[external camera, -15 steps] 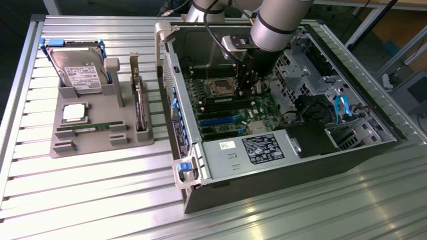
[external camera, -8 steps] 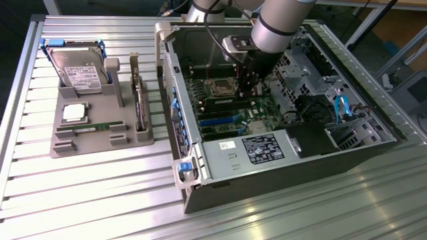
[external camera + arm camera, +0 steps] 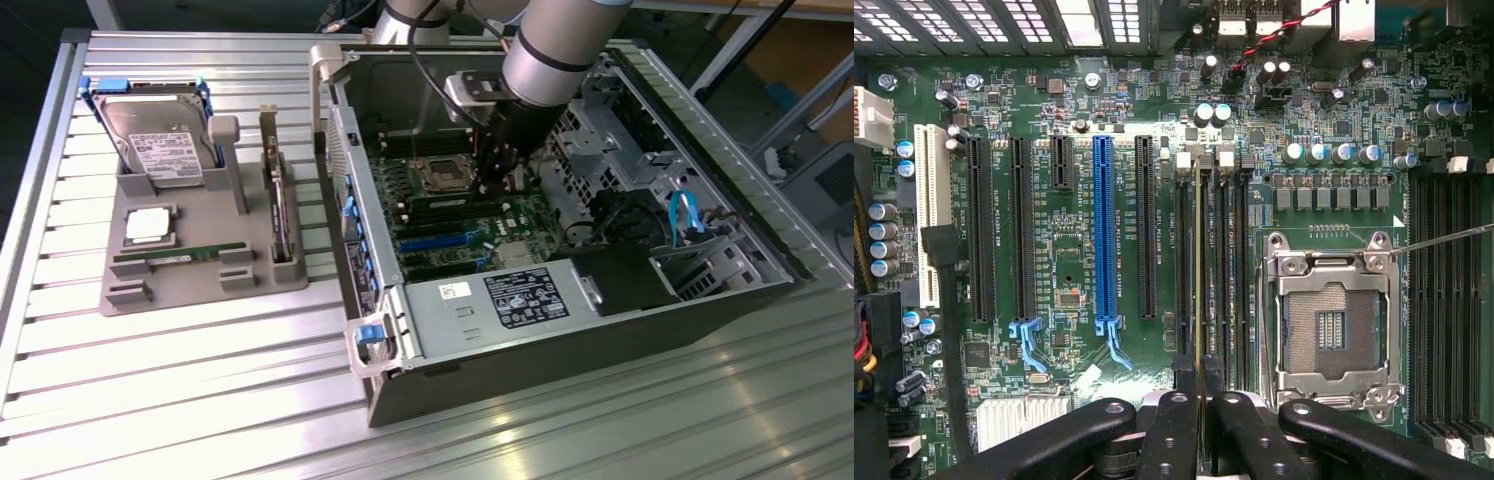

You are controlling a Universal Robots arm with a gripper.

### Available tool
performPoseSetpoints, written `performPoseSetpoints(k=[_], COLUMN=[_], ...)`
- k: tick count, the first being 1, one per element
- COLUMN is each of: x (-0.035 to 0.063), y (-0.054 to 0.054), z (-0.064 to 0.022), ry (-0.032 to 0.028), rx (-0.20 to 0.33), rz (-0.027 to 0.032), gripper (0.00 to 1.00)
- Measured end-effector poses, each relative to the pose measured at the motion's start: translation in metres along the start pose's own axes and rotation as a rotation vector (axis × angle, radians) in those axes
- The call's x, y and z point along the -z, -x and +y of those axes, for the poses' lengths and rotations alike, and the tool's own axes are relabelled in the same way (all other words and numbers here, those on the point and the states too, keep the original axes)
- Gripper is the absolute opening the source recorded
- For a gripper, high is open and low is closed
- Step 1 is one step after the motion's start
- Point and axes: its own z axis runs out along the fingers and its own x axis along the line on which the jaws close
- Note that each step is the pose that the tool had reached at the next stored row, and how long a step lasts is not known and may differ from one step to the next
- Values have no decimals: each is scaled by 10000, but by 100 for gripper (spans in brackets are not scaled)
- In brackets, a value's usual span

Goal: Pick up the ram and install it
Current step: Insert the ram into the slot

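Fingers [image 3: 1172, 435] clamped on ram [image 3: 1199, 300], edge-on between them, over memory slots [image 3: 1227, 262].

The desk [image 3: 174, 400] is topped with ribbed grey metal slats running from side to side. Overhead light glares white off the slats along the near edge and near the middle. Past the desk on the exterior view's left, the floor [image 3: 20, 100] is dark. On the exterior view's right, behind the desk, pale metal frame bars [image 3: 731, 55] slant in front of a brown board [image 3: 807, 55].
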Motion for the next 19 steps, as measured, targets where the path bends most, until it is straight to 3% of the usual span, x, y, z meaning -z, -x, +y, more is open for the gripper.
performPoseSetpoints(k=[6, 11, 19], x=[0, -4, -6], y=[-1, -2, -5], z=[-7, -18, -25], ry=[33, 112, 118], rx=[-15, -45, -62], rz=[1, 2, -1], gripper=[12, 12, 12])
